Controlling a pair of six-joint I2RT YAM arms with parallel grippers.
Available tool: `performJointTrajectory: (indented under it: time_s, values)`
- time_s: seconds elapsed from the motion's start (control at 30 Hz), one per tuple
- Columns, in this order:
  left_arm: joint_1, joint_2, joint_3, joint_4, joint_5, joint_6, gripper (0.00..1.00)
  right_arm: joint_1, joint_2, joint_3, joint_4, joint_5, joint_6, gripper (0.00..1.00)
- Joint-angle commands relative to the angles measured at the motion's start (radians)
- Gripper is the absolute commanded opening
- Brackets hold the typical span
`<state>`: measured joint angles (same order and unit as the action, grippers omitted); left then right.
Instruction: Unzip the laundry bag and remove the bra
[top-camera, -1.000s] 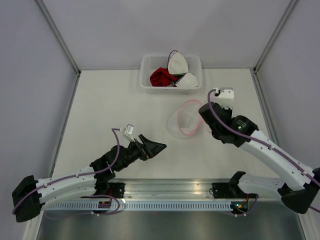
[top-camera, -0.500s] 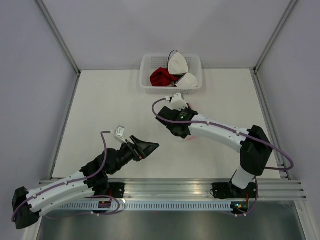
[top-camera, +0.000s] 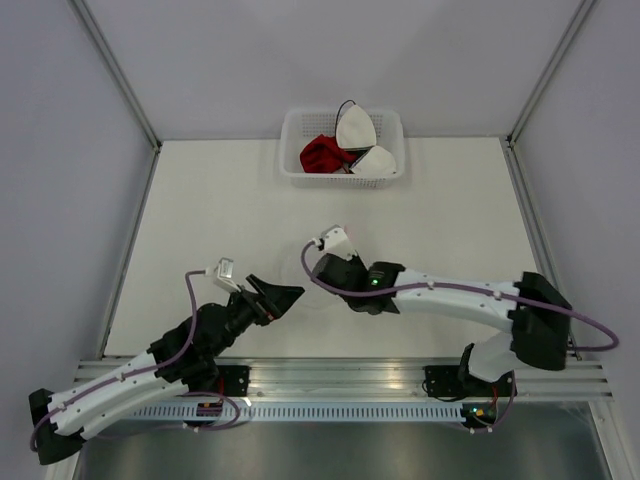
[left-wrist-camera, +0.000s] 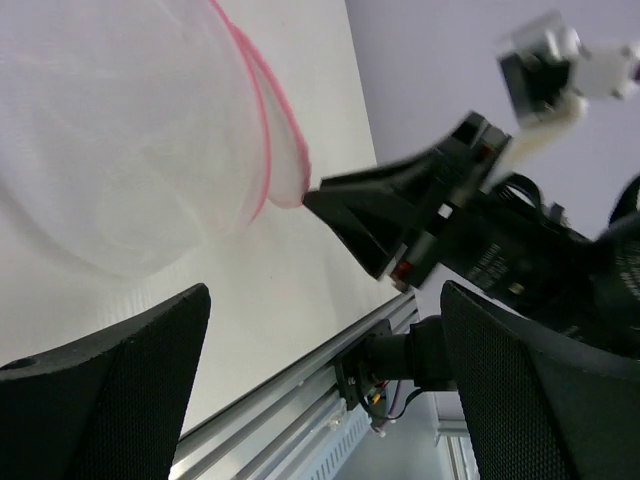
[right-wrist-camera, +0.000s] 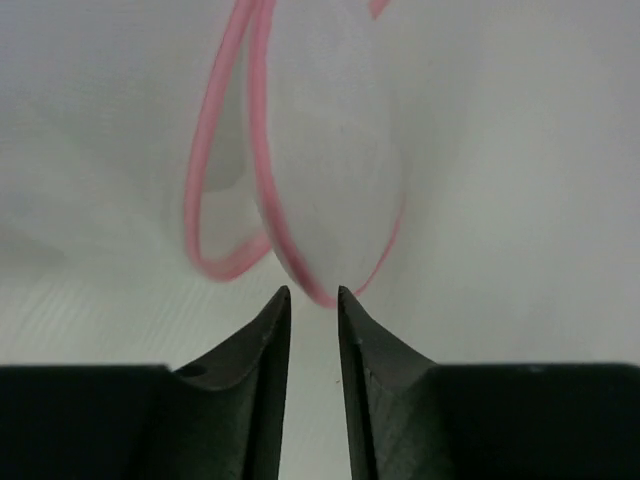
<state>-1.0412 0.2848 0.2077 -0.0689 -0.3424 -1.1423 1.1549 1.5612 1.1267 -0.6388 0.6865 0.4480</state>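
**A:** Where is the laundry bag (left-wrist-camera: 140, 140) sitting?

**B:** It's up off the table (top-camera: 220, 200), well apart from the basket (top-camera: 330, 180), on the side of it nearer the arm bases. From above it's mostly hiding under the right wrist.

**A:** And which way is it pointing?

**B:** In the right wrist view its long axis is running straight away from the right gripper (right-wrist-camera: 313, 292). The narrow end is pointing back at the fingers, and the pink zipper trim (right-wrist-camera: 258, 140) is curving down both sides to meet there.

**A:** What are those fingers doing?

**B:** They're sitting with only a narrow gap, and the pink edge is dipping in between the tips, so it's looking pinched.

**A:** And the other side?

**B:** The left gripper (left-wrist-camera: 325, 292) is spreading wide and holding nothing. It's facing the rounded mesh flank of the bag from the side farther from the basket, near it but apart.
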Motion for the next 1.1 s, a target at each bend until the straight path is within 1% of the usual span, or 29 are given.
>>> performJointTrajectory:
  time_s: [0.0,0.03,0.07,0.1,0.13,0.2,0.23,0.3,0.33,0.37,0.4,0.43,0.47,0.53,0.57,0.6,0.63,0.67,0.77,0.8,0.83,0.9,0.97,1.07]
  values:
    - [-0.002,-0.045,-0.016,-0.078,-0.073,-0.005,0.99,-0.021,-0.269,-0.161,0.353,-0.390,-0.052,0.33]
    - [-0.002,-0.052,-0.017,-0.088,-0.076,-0.007,0.99,-0.036,-0.309,-0.226,0.387,-0.539,-0.049,0.34]
    - [-0.002,-0.053,-0.019,-0.091,-0.086,-0.007,0.99,-0.070,-0.372,-0.249,0.428,-0.591,-0.042,0.34]
    - [-0.002,-0.053,-0.019,-0.092,-0.086,-0.007,0.99,-0.090,-0.395,-0.266,0.444,-0.661,-0.045,0.33]
    - [-0.003,-0.053,-0.019,-0.094,-0.086,-0.010,0.99,-0.110,-0.412,-0.296,0.456,-0.767,-0.043,0.34]
    - [-0.002,-0.041,-0.014,-0.094,-0.090,-0.010,0.99,-0.150,-0.441,-0.304,0.440,-0.820,-0.055,0.34]
    - [-0.002,-0.032,-0.013,-0.091,-0.093,-0.007,0.99,-0.156,-0.441,-0.306,0.432,-0.820,-0.055,0.34]
    - [-0.002,-0.012,-0.005,-0.053,-0.087,0.010,0.99,-0.158,-0.464,-0.306,0.397,-0.762,-0.051,0.37]
    - [-0.002,0.026,-0.002,-0.027,-0.083,0.047,1.00,-0.158,-0.474,-0.304,0.386,-0.727,-0.040,0.39]
    - [-0.002,0.048,0.013,-0.003,-0.072,0.064,1.00,-0.158,-0.498,-0.303,0.370,-0.619,-0.023,0.40]
    - [-0.002,0.083,0.025,0.050,-0.044,0.085,1.00,-0.158,-0.510,-0.301,0.334,-0.552,-0.008,0.41]
    - [-0.002,0.120,0.042,0.063,-0.031,0.129,1.00,-0.158,-0.521,-0.292,0.306,-0.492,0.004,0.41]
    - [-0.002,0.214,0.097,0.063,-0.009,0.147,1.00,-0.159,-0.545,-0.288,0.251,-0.369,0.041,0.43]
    - [-0.002,0.318,0.169,0.063,0.012,0.212,1.00,-0.159,-0.572,-0.280,0.199,-0.279,0.082,0.47]
    - [-0.002,0.441,0.244,0.064,0.020,0.231,1.00,-0.159,-0.598,-0.281,0.150,-0.239,0.112,0.48]
    - [-0.002,0.495,0.280,0.060,0.034,0.246,1.00,-0.158,-0.608,-0.286,0.131,-0.199,0.127,0.49]
    - [-0.002,0.563,0.315,0.054,0.037,0.274,1.00,-0.159,-0.634,-0.294,0.116,-0.182,0.139,0.50]
    - [-0.003,0.662,0.387,0.049,0.043,0.286,1.00,-0.159,-0.645,-0.301,0.094,-0.173,0.150,0.50]
    - [-0.002,0.807,0.510,0.035,0.059,0.323,0.99,-0.159,-0.679,-0.327,0.050,-0.159,0.178,0.50]
    - [-0.002,0.899,0.544,0.012,0.051,0.326,0.99,-0.158,-0.684,-0.332,0.035,-0.156,0.190,0.50]
    - [-0.002,0.936,0.617,-0.082,0.036,0.316,0.99,-0.159,-0.696,-0.335,0.021,-0.141,0.198,0.50]
    - [-0.002,1.032,0.677,-0.176,-0.023,0.273,0.98,-0.159,-0.716,-0.341,-0.010,-0.139,0.207,0.50]
    - [-0.003,1.067,0.713,-0.271,-0.078,0.242,0.97,-0.159,-0.745,-0.346,-0.022,-0.150,0.207,0.50]
    - [-0.005,1.087,0.725,-0.333,-0.127,0.197,0.95,-0.159,-0.780,-0.361,-0.036,-0.147,0.205,0.50]
